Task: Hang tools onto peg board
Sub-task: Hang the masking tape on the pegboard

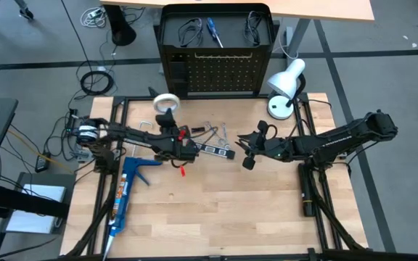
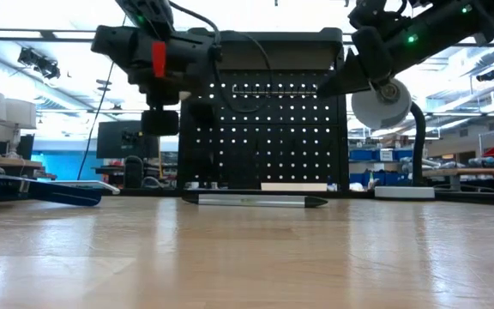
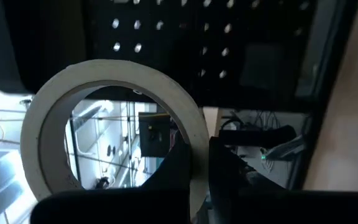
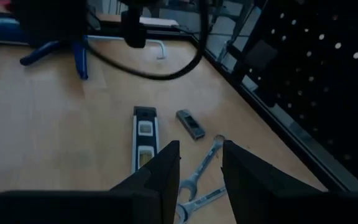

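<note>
We are holding the white tape ring (image 3: 110,134) in our left gripper (image 3: 197,168), fingers clamped on its rim, facing the peg board (image 1: 220,76); next we need a peg. Our right gripper (image 4: 201,165) is hovering over the wrenches (image 4: 197,180), fingers partly apart and empty.

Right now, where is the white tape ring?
The white tape ring is held in the left gripper, as the left wrist view shows, lifted off the table in front of the peg board.

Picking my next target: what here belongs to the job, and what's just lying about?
Job: tape ring in left gripper, wrenches, black marked strip, screwdriver, peg board.
Lying about: desk lamp, blue caulk gun.
</note>
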Robot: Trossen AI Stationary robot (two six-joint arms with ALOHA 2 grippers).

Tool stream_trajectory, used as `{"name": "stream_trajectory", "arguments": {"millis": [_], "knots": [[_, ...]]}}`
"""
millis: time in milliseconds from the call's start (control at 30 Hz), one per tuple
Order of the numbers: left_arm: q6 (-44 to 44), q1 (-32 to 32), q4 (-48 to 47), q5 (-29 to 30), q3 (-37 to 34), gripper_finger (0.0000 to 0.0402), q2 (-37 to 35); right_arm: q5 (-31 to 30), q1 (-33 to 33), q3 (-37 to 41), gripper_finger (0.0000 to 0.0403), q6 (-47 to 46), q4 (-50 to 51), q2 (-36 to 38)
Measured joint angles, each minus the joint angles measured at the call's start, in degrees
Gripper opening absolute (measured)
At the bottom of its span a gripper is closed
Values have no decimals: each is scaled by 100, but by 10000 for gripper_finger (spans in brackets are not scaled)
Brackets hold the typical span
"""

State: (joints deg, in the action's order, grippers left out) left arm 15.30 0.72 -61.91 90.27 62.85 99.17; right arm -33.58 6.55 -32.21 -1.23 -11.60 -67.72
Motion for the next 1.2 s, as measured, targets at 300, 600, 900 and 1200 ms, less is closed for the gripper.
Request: {"name": "stream_trajectory", "arguments": {"millis": [300,600,900,1200], "knots": [[-162,182,142,-126,-283,21,-554,0,-2,0,126,103,-267,0],[-3258,182,3057,-2207,-289,24,-509,0,-24,2,126,260,-385,0],[-5101,-104,5522,-5798,-291,26,-505,-69,2,2,124,28,692,546],[-5037,-272,7371,-7241,-291,26,-1156,-288,152,139,121,-659,1637,1724]]}}
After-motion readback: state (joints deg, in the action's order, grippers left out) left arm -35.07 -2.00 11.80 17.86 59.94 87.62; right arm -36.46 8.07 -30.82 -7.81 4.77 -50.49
